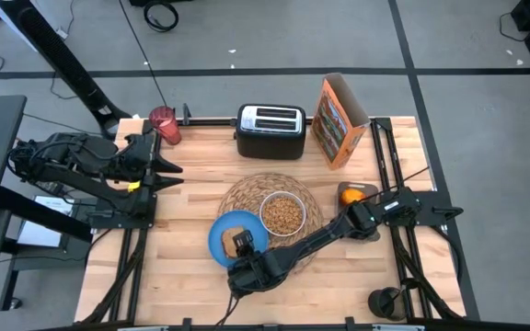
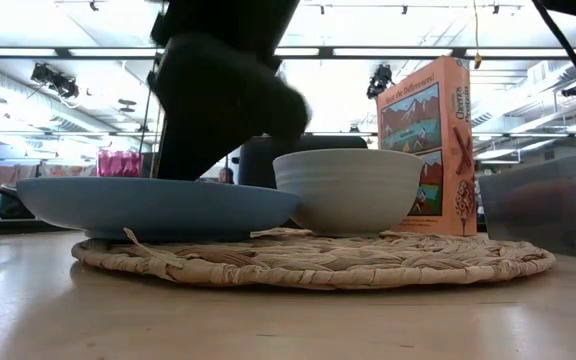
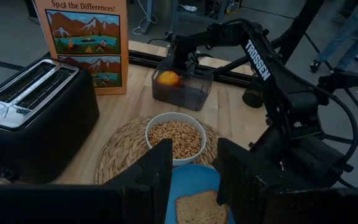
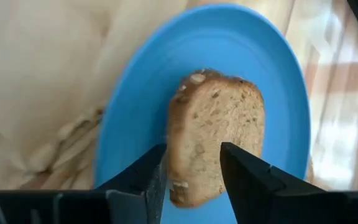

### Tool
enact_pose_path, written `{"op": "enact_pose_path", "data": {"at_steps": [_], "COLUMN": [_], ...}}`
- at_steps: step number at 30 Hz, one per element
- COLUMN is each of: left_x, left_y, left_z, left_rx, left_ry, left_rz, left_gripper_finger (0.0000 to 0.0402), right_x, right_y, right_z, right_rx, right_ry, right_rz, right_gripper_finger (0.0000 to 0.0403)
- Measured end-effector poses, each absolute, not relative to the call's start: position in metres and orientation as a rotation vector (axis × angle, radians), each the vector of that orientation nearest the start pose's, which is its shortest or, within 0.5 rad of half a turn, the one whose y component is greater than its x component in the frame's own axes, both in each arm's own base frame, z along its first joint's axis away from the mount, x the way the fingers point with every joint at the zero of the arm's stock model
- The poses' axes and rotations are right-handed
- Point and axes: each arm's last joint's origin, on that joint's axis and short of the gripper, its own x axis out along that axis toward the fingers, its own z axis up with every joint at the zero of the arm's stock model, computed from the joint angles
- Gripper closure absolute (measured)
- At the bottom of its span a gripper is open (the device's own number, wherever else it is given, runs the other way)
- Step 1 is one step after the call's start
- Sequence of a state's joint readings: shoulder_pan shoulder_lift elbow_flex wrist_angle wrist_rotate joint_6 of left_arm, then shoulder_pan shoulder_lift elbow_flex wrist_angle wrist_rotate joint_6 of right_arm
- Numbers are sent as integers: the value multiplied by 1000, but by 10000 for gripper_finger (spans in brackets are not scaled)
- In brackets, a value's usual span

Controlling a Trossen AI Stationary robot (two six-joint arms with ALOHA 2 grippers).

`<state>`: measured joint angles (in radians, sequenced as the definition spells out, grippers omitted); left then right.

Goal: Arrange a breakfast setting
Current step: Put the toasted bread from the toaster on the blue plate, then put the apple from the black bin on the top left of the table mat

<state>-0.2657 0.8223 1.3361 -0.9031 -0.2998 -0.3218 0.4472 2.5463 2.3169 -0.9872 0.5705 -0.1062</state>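
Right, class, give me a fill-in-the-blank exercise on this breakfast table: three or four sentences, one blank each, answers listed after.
1. The toast slice lies on the small ____ plate.
2. The white bowl holds ____.
3. Plate and bowl both rest on the woven straw ____.
4. The right gripper hovers over the toast with its jaws ____.

Missing words: blue; cereal; placemat; open

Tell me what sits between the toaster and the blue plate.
Only bare table and part of the woven placemat lie between the toaster and blue plate; the high view shows it.
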Motion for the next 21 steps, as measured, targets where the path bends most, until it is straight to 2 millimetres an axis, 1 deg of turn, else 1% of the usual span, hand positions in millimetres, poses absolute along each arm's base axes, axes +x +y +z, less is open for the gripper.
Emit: {"op": "enact_pose_path", "data": {"at_steps": [3, 7, 9, 10, 12, 15, 18, 21], "left_x": [111, 111, 112, 112, 112, 112, 112, 112], "left_y": [-21, -22, -22, -22, -22, -25, -28, -31], "left_z": [433, 434, 436, 436, 437, 438, 439, 441], "left_rx": [-215, -221, -226, -228, -230, -231, -231, -234], "left_ry": [364, 356, 341, 336, 327, 319, 307, 290], "left_rz": [93, 85, 82, 81, 76, 53, 24, -3], "left_gripper_finger": [267, 267, 267, 267, 267, 267, 267, 267], "right_x": [477, 473, 469, 466, 456, 436, 411, 380], "right_y": [213, 209, 207, 206, 205, 201, 190, 175], "right_z": [176, 184, 197, 207, 236, 281, 325, 364], "right_rx": [-645, -618, -609, -599, -554, -417, -184, 64], "right_ry": [1069, 1090, 1082, 1072, 1034, 982, 940, 918], "right_rz": [-22, -36, -46, -51, -64, -117, -207, -313], "right_gripper_finger": [243, 238, 237, 236, 235, 236, 235, 233]}}
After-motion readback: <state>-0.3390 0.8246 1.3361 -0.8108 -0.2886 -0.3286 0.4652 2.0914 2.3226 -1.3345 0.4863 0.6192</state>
